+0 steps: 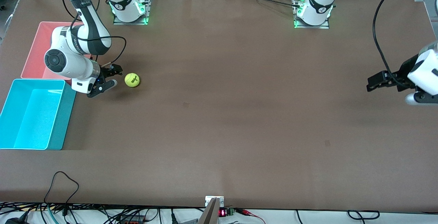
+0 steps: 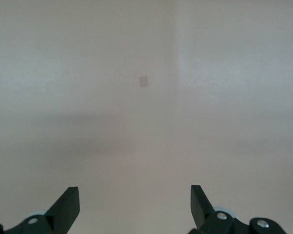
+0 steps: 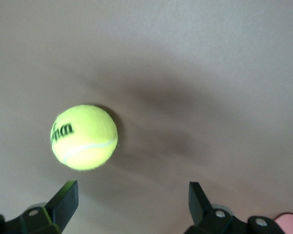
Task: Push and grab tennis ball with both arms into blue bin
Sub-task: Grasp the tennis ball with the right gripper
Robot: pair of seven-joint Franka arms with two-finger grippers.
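The tennis ball (image 1: 132,80) lies on the brown table toward the right arm's end, its dark logo up. My right gripper (image 1: 114,77) is open and empty, low over the table just beside the ball, between it and the bins. In the right wrist view the ball (image 3: 84,137) sits just past one open fingertip (image 3: 66,195), off to one side of the gap. The blue bin (image 1: 58,121) stands open at the right arm's end, nearer the front camera than the gripper. My left gripper (image 1: 374,82) is open and empty above bare table at the left arm's end, moving.
A pink bin (image 1: 36,51) stands next to the blue bin, farther from the front camera, partly covered by the right arm. A small darker mark (image 2: 143,81) shows on the table in the left wrist view. Cables trail along the table's near edge.
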